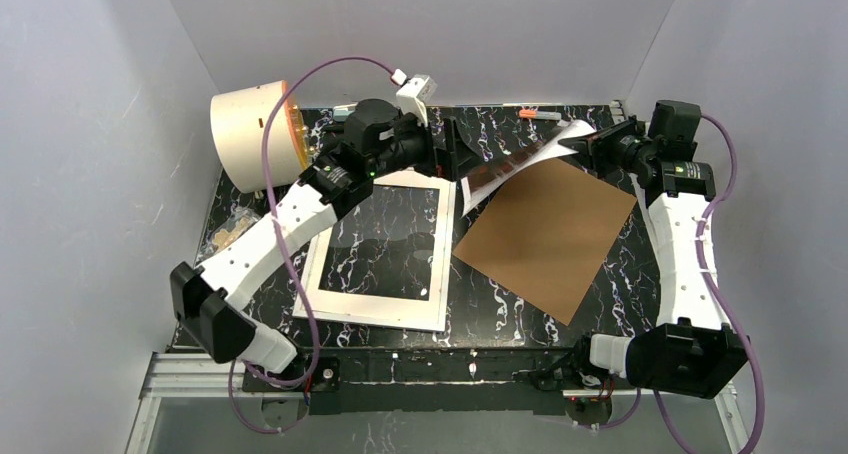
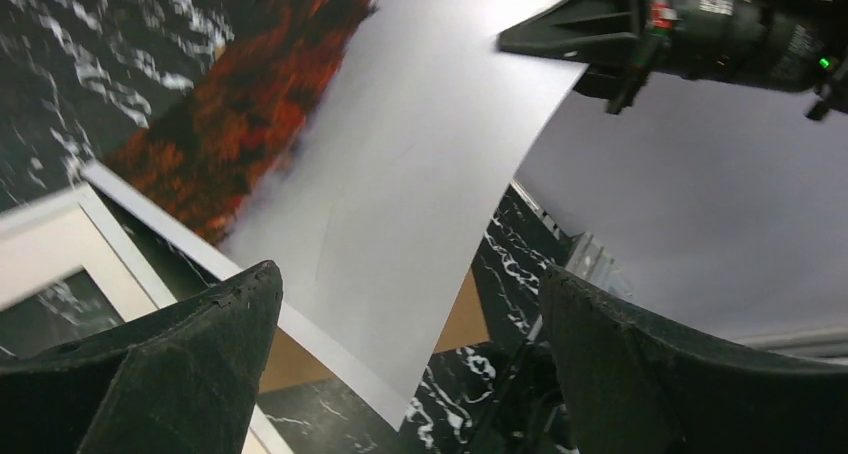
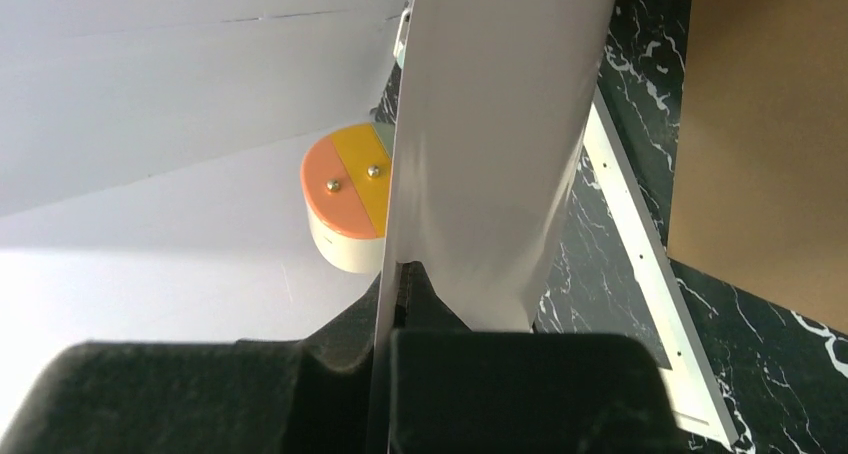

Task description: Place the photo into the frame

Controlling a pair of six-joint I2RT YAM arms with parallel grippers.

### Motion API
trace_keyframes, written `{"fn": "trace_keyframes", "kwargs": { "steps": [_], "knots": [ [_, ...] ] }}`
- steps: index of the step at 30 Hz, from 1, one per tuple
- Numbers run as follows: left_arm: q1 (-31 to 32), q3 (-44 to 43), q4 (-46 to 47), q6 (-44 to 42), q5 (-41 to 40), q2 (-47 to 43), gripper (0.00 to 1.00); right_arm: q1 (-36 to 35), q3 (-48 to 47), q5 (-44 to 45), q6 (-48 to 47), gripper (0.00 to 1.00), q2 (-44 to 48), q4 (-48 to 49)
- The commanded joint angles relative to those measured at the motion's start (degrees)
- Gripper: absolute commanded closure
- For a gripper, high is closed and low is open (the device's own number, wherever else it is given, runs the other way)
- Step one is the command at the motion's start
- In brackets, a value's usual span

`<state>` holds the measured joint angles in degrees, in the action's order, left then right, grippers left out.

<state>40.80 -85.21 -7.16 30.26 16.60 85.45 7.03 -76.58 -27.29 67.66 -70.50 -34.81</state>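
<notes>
The photo point(image 1: 520, 164) hangs bowed in the air at the back of the table, with its red-orange half to the left and its pale half to the right. My right gripper point(image 1: 590, 142) is shut on its right edge; in the right wrist view the sheet point(image 3: 490, 124) runs up out of the closed jaws point(image 3: 400, 274). My left gripper point(image 1: 462, 152) is open at the photo's lower left end, and in its own view point(image 2: 408, 274) the sheet point(image 2: 420, 174) hangs just beyond the spread fingers, untouched. The white frame point(image 1: 370, 311) lies flat at the centre left, with marble showing through it.
The loose brown backing board point(image 1: 545, 234) lies flat right of the frame, under the photo. A cream round drum with an orange face point(image 1: 255, 134) stands at the back left. An orange pen point(image 1: 540, 115) lies at the back edge. A small bag point(image 1: 225, 232) sits at the left.
</notes>
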Motion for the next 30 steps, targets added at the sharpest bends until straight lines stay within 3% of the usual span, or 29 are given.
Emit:
{"fn": "trace_keyframes", "kwargs": {
  "steps": [1, 4, 8, 11, 16, 20, 26, 30],
  "knots": [
    [2.7, 1.7, 2.9, -19.6, 4.5, -4.8, 0.03, -0.7, -2.7, -1.9, -0.6, 0.99, 0.7, -1.6],
    [8.0, 6.2, 6.5, -27.9, 4.7, -7.2, 0.05, -1.1, -2.4, -3.8, -0.5, 0.99, 0.9, 0.3],
    [11.3, 9.0, 6.9, -30.9, 3.7, -8.3, 0.06, -1.3, -4.2, -4.6, 0.1, 0.99, 0.2, -1.5],
    [14.3, 13.6, 10.0, -35.4, -2.2, -10.3, 0.08, -1.3, -4.7, -5.8, 2.6, 0.99, 0.5, -0.4],
    [14.8, 20.7, 18.6, -39.7, -12.2, -14.0, 0.07, -1.3, -6.8, -8.8, 4.4, 0.99, -0.1, -1.7],
    [14.8, 22.5, 21.3, -41.4, -13.7, -15.1, 0.09, -1.3, -6.8, -10.2, 5.3, 0.99, 0.4, -2.8],
    [14.8, 26.9, 29.0, -33.6, -18.3, -16.2, 0.24, -1.2, -9.9, -11.4, 8.2, 0.99, -0.4, -4.7],
    [14.8, 24.1, 32.3, -29.1, -12.9, -13.4, 0.35, -1.2, -11.7, -11.9, 12.4, 0.99, -0.6, -5.9]
  ]
}}
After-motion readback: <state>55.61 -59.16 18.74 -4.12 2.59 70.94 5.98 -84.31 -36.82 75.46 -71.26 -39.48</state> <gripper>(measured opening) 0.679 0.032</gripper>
